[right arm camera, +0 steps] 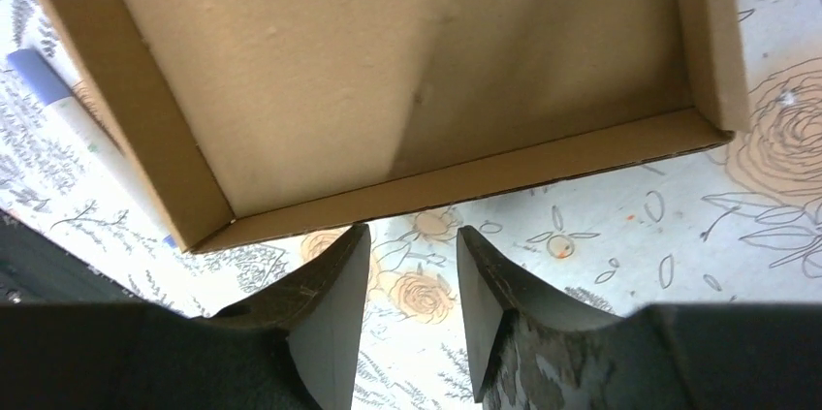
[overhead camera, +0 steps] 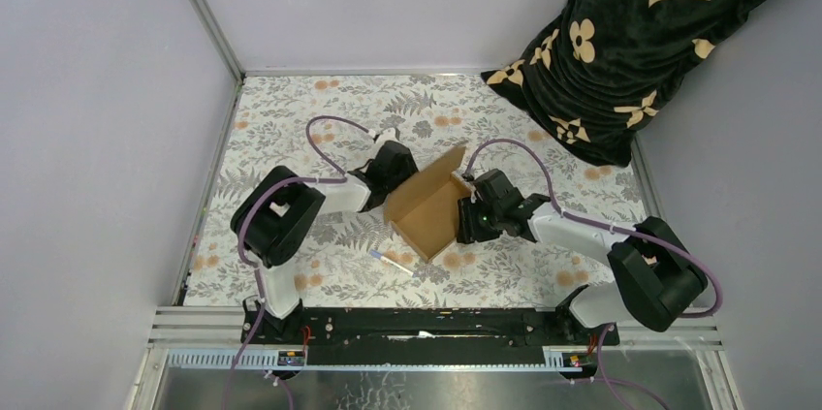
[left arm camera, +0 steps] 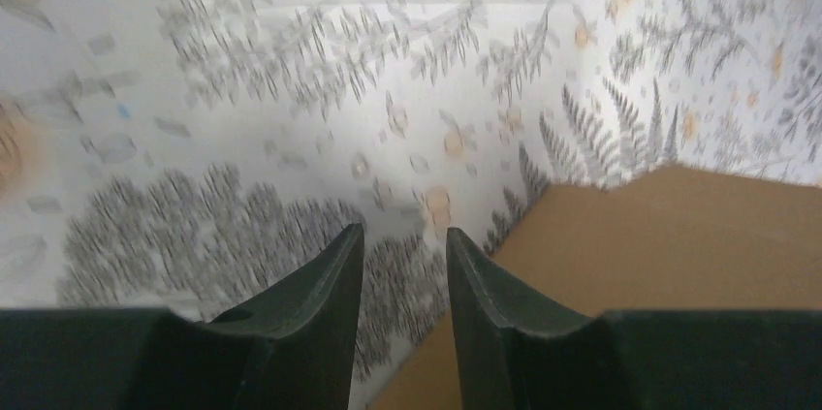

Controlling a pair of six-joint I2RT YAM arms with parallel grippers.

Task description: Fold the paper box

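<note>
Top view: the box [overhead camera: 427,216], an open brown cardboard tray with one flap raised along its 10 o'clock side, lies mid-table on the floral cloth [overhead camera: 291,129]. The flap's free edge runs roughly from 8 to 2 o'clock. The left claw [overhead camera: 393,173] stands just behind that flap, so the box lies at about 4 o'clock from it. The right claw [overhead camera: 474,210] is just beside the opposite wall, with the box at its 9 o'clock. Both arms are about equally near. Since the flap backs onto the left claw, that arm is judged better placed to push it shut. A white pen [overhead camera: 392,263] lies at 7 o'clock from the box, and a black blanket [overhead camera: 630,42] fills the 1 o'clock corner. Left wrist view: the dark tapered fingers [left arm camera: 325,284] are set narrowly apart with nothing between them. Matte cardboard is seen at 4 o'clock, but contact cannot be told. Right wrist view: the fingers [right arm camera: 330,294] are likewise set narrowly apart and empty. The tray's low wall lies just ahead at 12 o'clock, running crosswise, and its smooth floor is slightly dented.
</note>
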